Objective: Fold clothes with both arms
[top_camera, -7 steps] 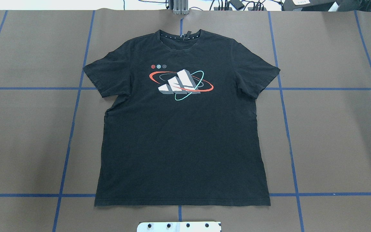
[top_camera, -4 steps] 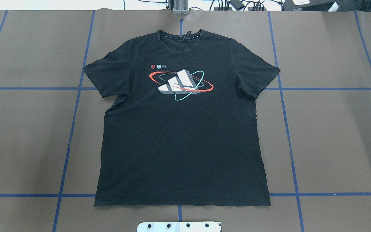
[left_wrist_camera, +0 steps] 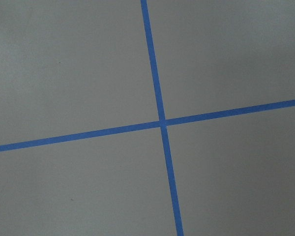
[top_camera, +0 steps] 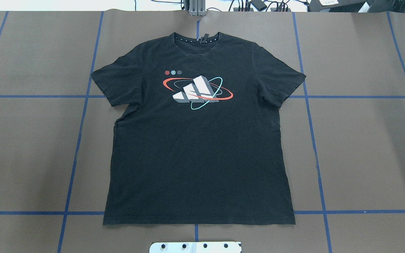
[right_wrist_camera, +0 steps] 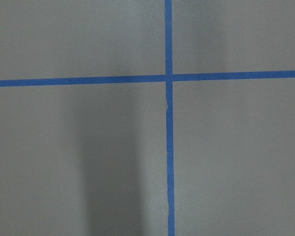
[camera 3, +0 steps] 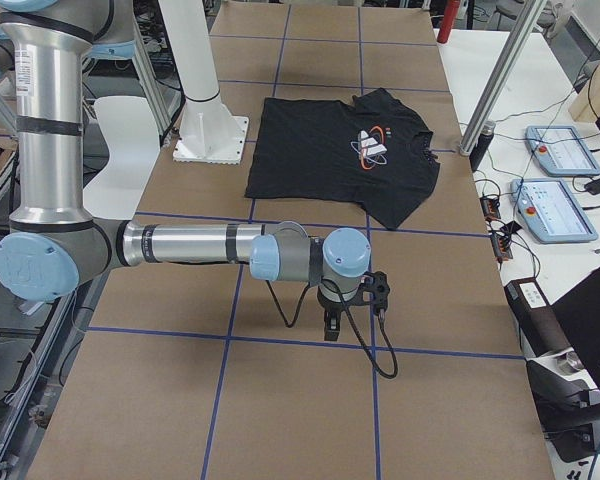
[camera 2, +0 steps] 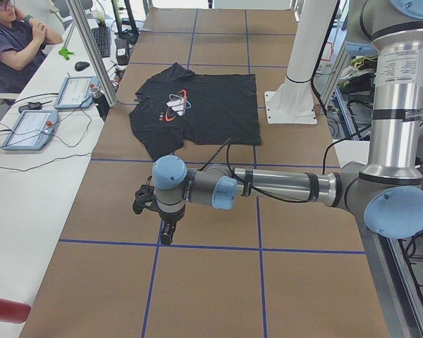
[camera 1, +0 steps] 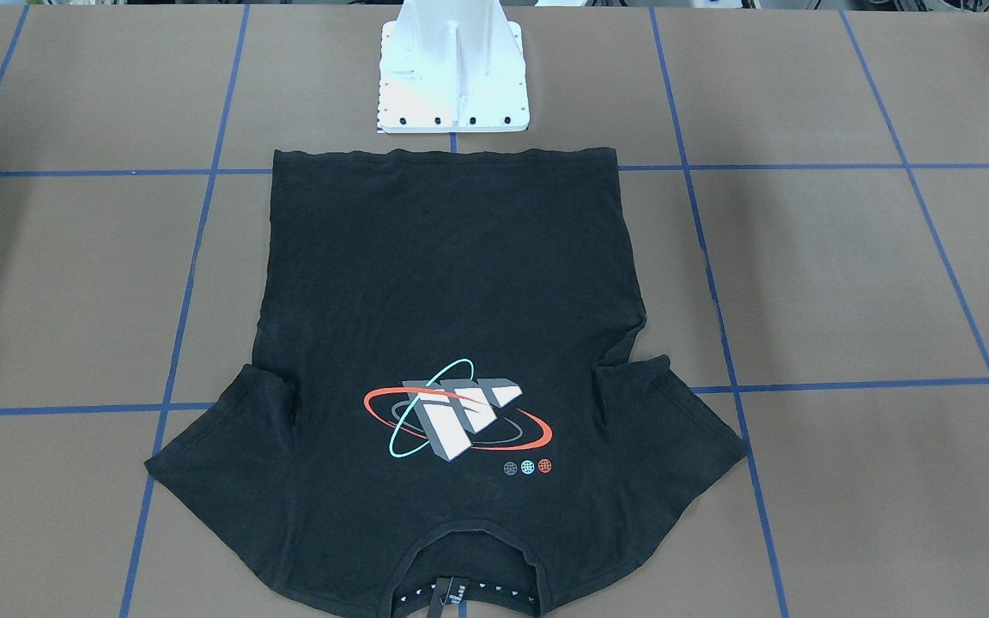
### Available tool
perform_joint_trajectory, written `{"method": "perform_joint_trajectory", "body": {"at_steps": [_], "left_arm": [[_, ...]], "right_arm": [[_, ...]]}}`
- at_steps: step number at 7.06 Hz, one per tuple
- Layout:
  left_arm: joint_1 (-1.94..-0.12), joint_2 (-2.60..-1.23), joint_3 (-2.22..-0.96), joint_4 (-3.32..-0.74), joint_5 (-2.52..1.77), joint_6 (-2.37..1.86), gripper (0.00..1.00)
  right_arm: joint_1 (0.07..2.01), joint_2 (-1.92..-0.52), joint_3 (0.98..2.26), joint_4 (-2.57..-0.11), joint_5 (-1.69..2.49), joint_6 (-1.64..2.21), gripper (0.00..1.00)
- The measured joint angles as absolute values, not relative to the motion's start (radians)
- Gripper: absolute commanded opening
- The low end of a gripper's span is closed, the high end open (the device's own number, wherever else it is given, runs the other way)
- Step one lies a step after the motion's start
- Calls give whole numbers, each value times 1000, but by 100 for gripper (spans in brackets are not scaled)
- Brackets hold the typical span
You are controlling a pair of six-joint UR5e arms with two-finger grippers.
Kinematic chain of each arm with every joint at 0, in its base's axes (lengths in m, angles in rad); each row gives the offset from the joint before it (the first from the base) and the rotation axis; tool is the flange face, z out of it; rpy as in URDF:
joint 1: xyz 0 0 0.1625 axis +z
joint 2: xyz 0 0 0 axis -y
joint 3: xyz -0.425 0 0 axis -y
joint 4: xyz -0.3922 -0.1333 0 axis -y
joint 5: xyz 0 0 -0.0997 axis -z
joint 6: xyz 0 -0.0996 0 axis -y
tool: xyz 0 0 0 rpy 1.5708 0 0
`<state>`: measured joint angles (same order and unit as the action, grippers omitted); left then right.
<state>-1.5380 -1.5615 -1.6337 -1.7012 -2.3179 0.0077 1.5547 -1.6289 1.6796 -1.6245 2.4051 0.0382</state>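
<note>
The black T-shirt [top_camera: 199,147] lies flat and spread out, print up, in the middle of the brown table, collar away from the robot base; it also shows in the front-facing view [camera 1: 452,283]. Neither arm reaches the overhead or front-facing view. In the exterior left view the left arm stretches low over the table and its gripper [camera 2: 167,236] points down at a blue tape line, far from the shirt [camera 2: 197,105]. In the exterior right view the right gripper [camera 3: 330,328] hangs likewise, apart from the shirt [camera 3: 330,150]. I cannot tell whether either is open or shut. Both wrist views show only table and tape.
The white pedestal base [camera 1: 452,77] stands just behind the shirt's hem. Blue tape lines [top_camera: 79,140] grid the table. A side bench holds control pendants [camera 2: 28,128] and cables, and a person [camera 2: 14,42] sits there.
</note>
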Motion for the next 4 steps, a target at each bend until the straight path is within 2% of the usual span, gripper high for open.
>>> {"method": "perform_joint_trajectory", "body": {"at_steps": [4], "left_arm": [[-1541,-1614,-1641,-1715,-2342,-3,100]], "right_arm": [[1536,-1561,1675,-1622,2405,45,100]]}}
